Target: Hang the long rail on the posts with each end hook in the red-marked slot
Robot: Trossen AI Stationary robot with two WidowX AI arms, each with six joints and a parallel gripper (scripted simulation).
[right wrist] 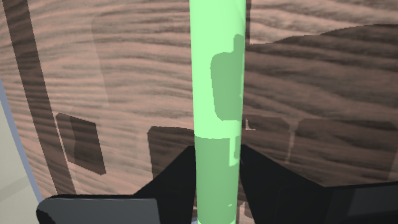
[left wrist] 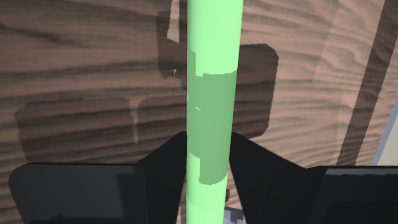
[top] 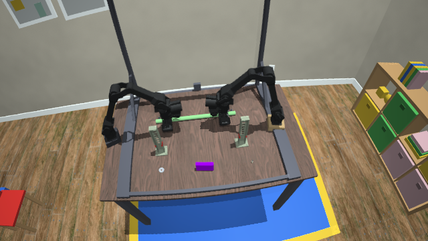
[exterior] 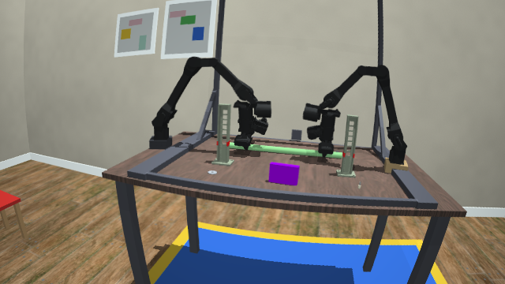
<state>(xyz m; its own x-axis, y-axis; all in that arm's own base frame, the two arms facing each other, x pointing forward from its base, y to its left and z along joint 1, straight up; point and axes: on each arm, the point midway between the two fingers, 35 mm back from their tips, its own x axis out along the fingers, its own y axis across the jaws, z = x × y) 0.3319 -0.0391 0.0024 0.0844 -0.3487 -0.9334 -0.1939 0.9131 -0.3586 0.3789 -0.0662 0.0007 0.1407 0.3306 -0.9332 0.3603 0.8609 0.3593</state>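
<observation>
Green rail [top: 195,117] [exterior: 285,150] [left wrist: 212,100] [right wrist: 218,100] points lengthwise from one post's side toward the other's.

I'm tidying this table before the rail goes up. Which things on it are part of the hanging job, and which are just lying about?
Part of the job:
- green rail
- post with the wooden-block side arm beyond it
- other post

Just lying about:
- purple block
- small pale ring
- tiny pale bit
</observation>
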